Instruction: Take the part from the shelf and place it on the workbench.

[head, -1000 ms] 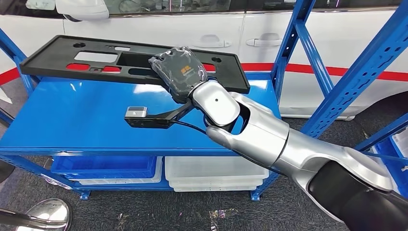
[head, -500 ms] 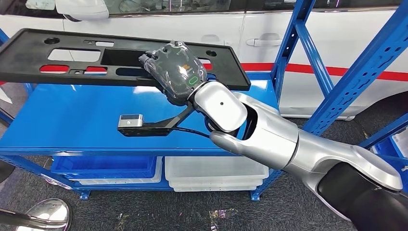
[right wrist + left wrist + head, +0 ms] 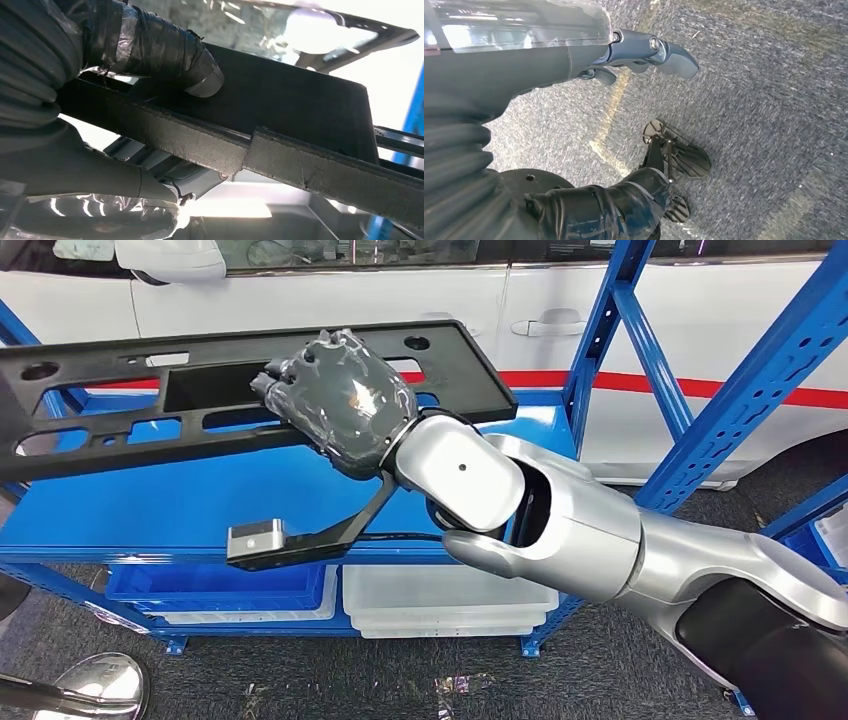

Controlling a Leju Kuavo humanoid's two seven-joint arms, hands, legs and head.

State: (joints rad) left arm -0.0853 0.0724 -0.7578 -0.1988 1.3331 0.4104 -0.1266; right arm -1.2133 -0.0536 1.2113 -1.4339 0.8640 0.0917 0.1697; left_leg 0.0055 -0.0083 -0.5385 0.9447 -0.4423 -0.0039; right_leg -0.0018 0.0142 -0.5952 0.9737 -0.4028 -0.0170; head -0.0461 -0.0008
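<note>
Above the blue shelf (image 3: 200, 500), the right hand (image 3: 335, 400) grips the black part (image 3: 120, 420) clear of it, tilted for carrying off; the left hand (image 3: 644, 50) hangs empty, fingers apart.

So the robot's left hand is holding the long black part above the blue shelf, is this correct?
Not quite: it is the right hand that holds the long black part above the blue shelf, as the head view shows. The right wrist view shows its fingers gripping the part's edge. The left hand hangs over the floor, holding nothing.
</note>
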